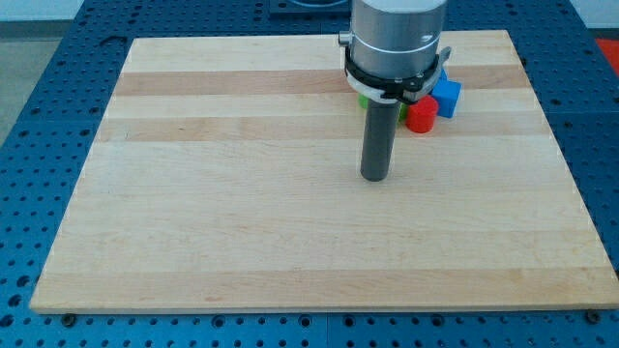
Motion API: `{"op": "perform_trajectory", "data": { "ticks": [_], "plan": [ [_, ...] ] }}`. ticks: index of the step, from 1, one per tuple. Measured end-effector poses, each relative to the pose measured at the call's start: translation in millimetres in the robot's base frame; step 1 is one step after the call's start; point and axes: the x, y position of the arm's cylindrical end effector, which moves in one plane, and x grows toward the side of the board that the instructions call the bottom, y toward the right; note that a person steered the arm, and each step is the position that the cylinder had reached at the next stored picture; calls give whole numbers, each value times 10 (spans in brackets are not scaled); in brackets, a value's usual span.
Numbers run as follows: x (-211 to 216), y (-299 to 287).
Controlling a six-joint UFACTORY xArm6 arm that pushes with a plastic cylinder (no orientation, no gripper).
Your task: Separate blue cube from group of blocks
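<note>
A blue cube [447, 97] sits near the view's top right of the wooden board [242, 193], touching a red block [420, 115] to its lower left. A green block [364, 99] peeks out behind the arm's body, mostly hidden; a sliver of green also shows beside the red block. Another blue piece shows just above the cube, partly hidden by the arm. My tip [374, 178] rests on the board, below and to the left of the group, apart from every block.
The arm's grey cylindrical body [397, 39] covers part of the block group at the view's top. The board lies on a blue perforated table [48, 116].
</note>
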Motion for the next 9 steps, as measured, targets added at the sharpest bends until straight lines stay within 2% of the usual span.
{"op": "perform_trajectory", "data": {
  "ticks": [1,3,5,7,9],
  "plan": [
    [-16,136],
    [-33,1303],
    [-503,2195],
    [-1127,2273],
    [-1266,1582]
  ]
}}
